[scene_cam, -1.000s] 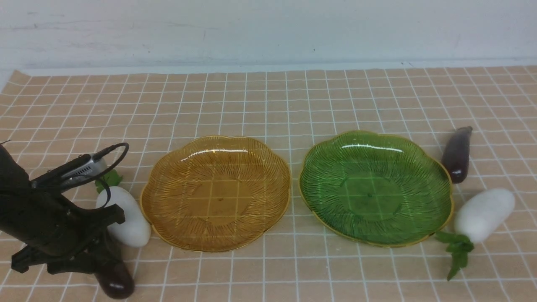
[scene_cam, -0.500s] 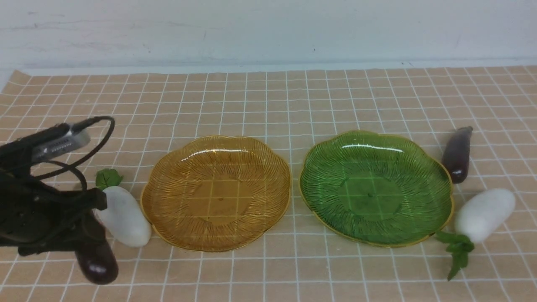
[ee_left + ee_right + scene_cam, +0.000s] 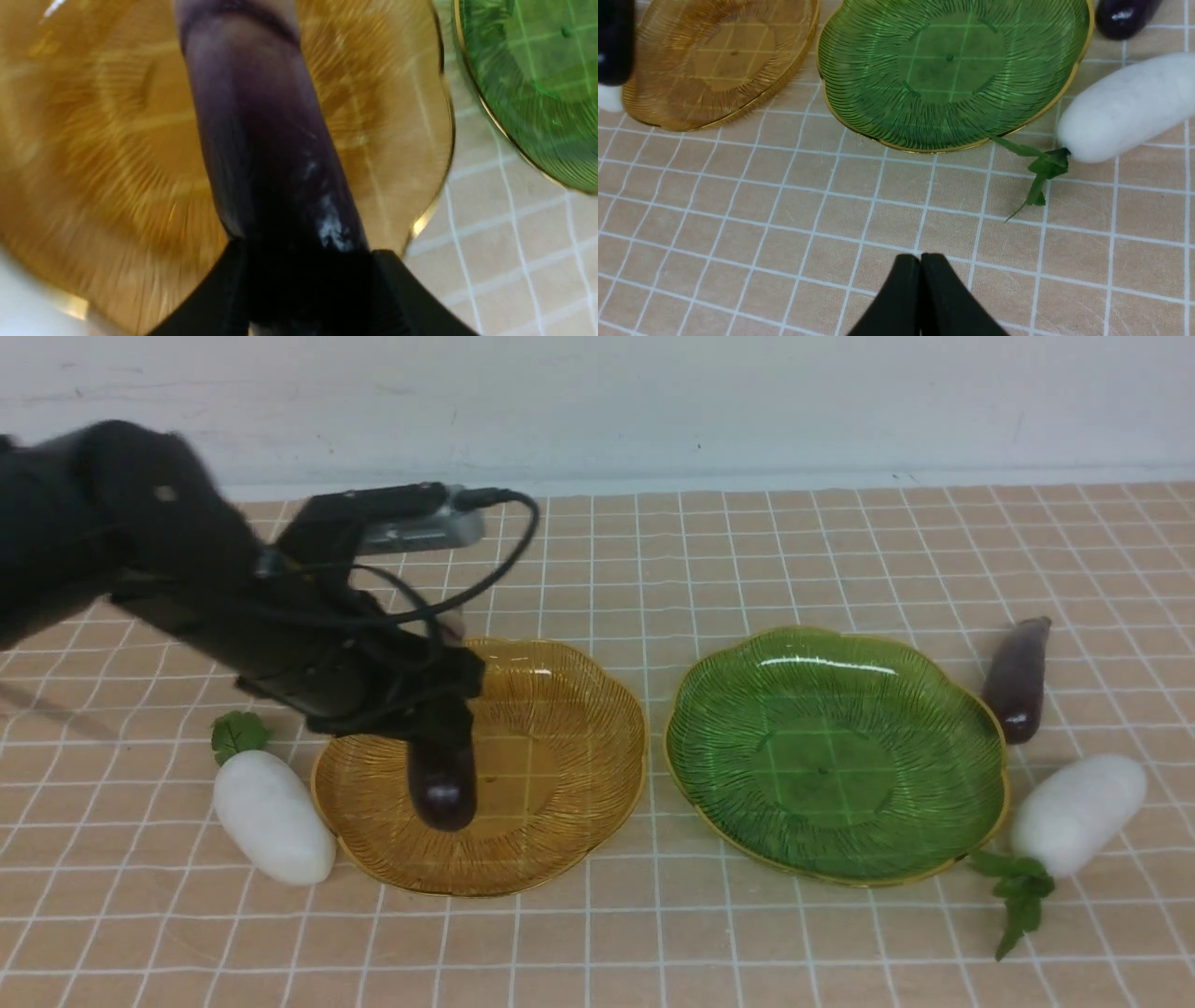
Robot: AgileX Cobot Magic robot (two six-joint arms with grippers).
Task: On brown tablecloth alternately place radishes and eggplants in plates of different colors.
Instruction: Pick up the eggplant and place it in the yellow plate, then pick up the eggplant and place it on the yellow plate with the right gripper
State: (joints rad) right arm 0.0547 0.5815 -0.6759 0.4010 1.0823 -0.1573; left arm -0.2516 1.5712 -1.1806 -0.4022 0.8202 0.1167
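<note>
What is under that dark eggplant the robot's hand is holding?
The amber plate lies under the held eggplant and is otherwise bare. The eggplant covers the patch right beneath it, so contact cannot be told.

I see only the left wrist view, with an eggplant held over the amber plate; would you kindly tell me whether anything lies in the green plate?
Observer: No, the green plate is bare in the front view.
Operator: Thank you. Where is the other eggplant?
Observer: The other eggplant lies on the tablecloth beside the green plate's right rim.
Operator: And the right gripper?
Observer: The right gripper hangs over the tablecloth near the green plate, fingers shut, holding nothing.
</note>
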